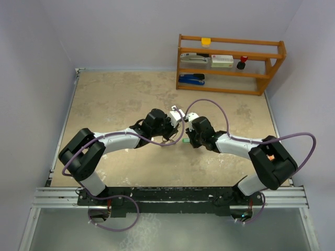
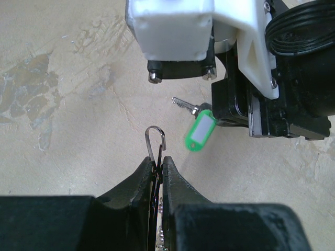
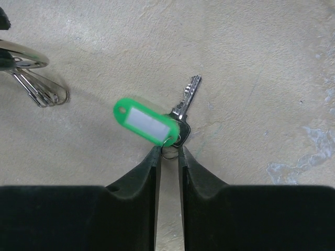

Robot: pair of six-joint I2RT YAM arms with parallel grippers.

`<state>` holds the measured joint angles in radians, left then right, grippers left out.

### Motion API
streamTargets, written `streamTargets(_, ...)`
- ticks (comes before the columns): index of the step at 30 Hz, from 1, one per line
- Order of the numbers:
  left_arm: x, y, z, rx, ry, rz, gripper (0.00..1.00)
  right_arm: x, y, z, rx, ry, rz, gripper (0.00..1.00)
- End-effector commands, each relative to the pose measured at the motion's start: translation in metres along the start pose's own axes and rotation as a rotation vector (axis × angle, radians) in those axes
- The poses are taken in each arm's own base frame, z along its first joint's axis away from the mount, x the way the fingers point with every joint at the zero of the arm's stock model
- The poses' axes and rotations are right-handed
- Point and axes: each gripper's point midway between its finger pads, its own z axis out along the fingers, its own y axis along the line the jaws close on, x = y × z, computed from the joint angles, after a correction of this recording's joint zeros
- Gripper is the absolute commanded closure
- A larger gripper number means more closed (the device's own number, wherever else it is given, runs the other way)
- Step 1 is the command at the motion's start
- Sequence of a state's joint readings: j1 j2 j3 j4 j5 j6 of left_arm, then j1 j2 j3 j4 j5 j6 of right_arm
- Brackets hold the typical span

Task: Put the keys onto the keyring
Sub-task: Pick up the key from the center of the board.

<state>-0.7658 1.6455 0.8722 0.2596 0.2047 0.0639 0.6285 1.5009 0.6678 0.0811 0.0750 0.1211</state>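
Observation:
My left gripper (image 2: 157, 160) is shut on the keyring (image 2: 155, 142), a thin silver wire loop seen edge-on that sticks out past the fingertips. My right gripper (image 3: 169, 149) is closing on the small split ring of a silver key (image 3: 187, 97) that carries a bright green tag (image 3: 144, 121). Key and tag lie on the table. The left wrist view shows the key (image 2: 183, 104) and tag (image 2: 200, 132) just right of the keyring, a few centimetres apart. In the right wrist view the keyring (image 3: 31, 78) shows at the far left. In the top view both grippers (image 1: 180, 130) meet mid-table.
A wooden shelf (image 1: 230, 65) stands at the table's back right, holding a blue stapler (image 1: 191, 79), a white box and small items. The right arm's white wrist housing (image 2: 172, 29) hangs close beside the keyring. Purple cables loop over both arms.

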Motion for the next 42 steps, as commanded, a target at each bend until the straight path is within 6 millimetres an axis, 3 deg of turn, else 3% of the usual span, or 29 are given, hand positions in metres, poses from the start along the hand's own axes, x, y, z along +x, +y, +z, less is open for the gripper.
streamTargets(1,-0.015,0.007,-0.002,-0.015,-0.045,0.013,1.0,-0.012,0.003,0.001,-0.009,-0.026,-0.015,0.82)
streamTargets(14,-0.013,0.007,-0.001,-0.014,-0.042,0.011,1.0,-0.031,-0.007,-0.015,0.046,-0.121,0.022,1.0)
streamTargets(23,-0.015,0.007,-0.002,-0.012,-0.046,0.01,1.0,-0.056,-0.01,-0.046,0.051,-0.243,0.046,1.0)
streamTargets(34,-0.022,0.007,-0.01,-0.018,-0.068,0.015,1.0,-0.071,-0.006,-0.067,0.013,-0.359,0.017,1.0)
streamTargets(42,-0.03,0.006,-0.013,-0.016,-0.087,0.017,1.0,-0.082,0.01,-0.082,-0.088,-0.499,-0.028,1.0)
